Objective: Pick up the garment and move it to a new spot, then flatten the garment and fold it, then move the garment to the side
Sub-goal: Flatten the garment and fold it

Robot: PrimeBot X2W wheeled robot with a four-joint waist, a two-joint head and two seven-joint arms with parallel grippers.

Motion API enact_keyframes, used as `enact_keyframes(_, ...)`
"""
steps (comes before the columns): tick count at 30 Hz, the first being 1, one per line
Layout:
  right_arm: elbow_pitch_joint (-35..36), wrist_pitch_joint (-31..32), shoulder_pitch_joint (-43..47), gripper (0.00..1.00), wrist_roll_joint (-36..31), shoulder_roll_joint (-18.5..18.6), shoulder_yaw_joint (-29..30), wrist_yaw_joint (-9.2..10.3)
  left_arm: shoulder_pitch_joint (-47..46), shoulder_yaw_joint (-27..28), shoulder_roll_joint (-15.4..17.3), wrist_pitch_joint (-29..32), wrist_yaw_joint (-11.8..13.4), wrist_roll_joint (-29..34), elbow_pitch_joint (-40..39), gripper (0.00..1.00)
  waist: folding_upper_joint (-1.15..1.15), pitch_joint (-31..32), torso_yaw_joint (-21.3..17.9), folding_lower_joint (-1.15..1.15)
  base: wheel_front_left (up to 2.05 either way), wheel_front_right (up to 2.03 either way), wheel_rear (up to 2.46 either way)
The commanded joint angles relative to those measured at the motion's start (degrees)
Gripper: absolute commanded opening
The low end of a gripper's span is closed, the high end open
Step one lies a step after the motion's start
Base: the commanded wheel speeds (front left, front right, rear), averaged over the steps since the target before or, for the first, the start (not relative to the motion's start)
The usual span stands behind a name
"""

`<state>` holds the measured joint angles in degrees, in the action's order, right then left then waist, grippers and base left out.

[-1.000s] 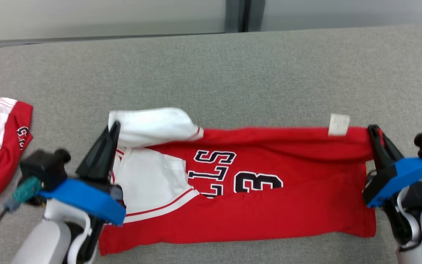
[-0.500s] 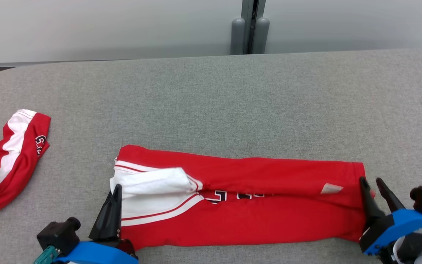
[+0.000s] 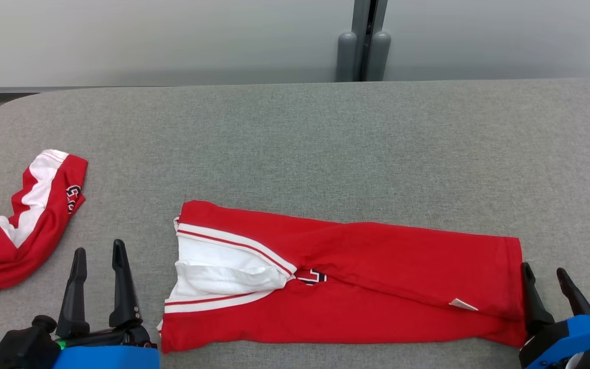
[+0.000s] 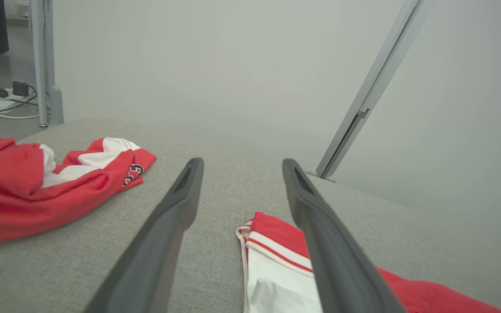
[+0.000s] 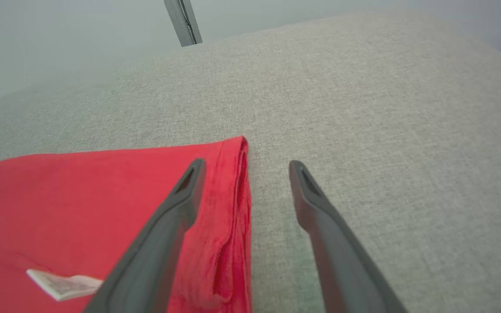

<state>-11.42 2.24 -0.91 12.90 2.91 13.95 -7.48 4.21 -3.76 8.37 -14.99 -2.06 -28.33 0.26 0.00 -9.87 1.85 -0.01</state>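
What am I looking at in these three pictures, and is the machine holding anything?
It is a wheeled robot with two arms, each ending in a two-fingered hand. The wide picture comes from its head camera, looking down at a grey cloth-covered table. The other two come from cameras on the wrists, each looking along that hand's own dark fingers. A red jersey lies folded into a long strip, with a white label near its right end. A second red and white garment lies crumpled at the left. The left hand and the right hand sit at the strip's two ends, both open, holding nothing.
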Motion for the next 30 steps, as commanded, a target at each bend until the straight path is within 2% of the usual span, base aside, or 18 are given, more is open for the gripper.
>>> enact_keyframes(1,-0.47,-0.94,-1.05,1.0,-1.23,0.01,-0.01,-0.02,-0.05,1.17,-0.8,-0.26,0.51,2.44,-0.51,1.0,0.0,-0.01,0.45,0.01,0.0,0.0,0.0)
enact_keyframes(8,-4.79,-1.9,-0.82,1.0,-2.78,0.01,-0.34,-0.03,0.43,2.4,-2.51,-0.27,1.58,7.32,0.13,1.0,0.0,-0.32,2.21,0.01,0.0,0.0,0.0)
enact_keyframes(14,-11.18,-1.87,-1.72,1.0,-4.01,-0.05,-1.64,-0.03,0.63,2.18,-3.56,-0.27,0.95,9.04,0.85,1.0,0.0,-0.88,3.97,0.01,0.0,0.0,0.0)
enact_keyframes(15,-12.08,-1.55,-1.83,0.94,-3.8,-0.11,-2.3,-0.03,0.65,2.21,-3.65,-0.27,0.88,9.32,1.03,1.0,0.0,-0.91,4.13,0.01,0.0,0.0,0.0)
enact_keyframes(16,-12.92,-1.14,-1.91,0.48,-3.59,-0.26,-2.93,-0.07,0.72,2.13,-3.72,-0.27,0.81,9.53,1.2,1.0,0.0,-0.93,4.27,0.01,0.0,0.0,0.0)
enact_keyframes(18,-14.11,-0.73,-2.21,0.05,-3.52,-0.43,-3.93,-0.11,0.85,2.03,-3.8,-0.27,0.7,10.11,1.54,1.0,0.0,-0.93,4.42,0.01,0.0,0.0,0.0)
enact_keyframes(19,-14.43,-0.72,-2.62,0.0,-3.66,-0.44,-3.99,-0.11,0.97,1.86,-3.82,-0.27,0.59,10.44,1.81,1.0,0.0,-0.92,4.43,0.01,0.0,0.0,0.0)
enact_keyframes(23,-13.48,-1.16,-5.22,0.0,-4.62,-0.01,-2.38,-0.02,1.07,1.6,-3.8,-0.27,0.57,11.03,2.38,1.0,0.0,-0.84,3.61,0.01,0.0,0.0,0.0)
enact_keyframes(30,-8.32,1.96,-8.87,0.0,-7.13,3.25,6.71,0.03,-0.43,0.29,-3.28,-0.27,0.15,12.03,3.33,1.0,0.0,-0.46,0.77,0.01,0.0,0.0,0.0)
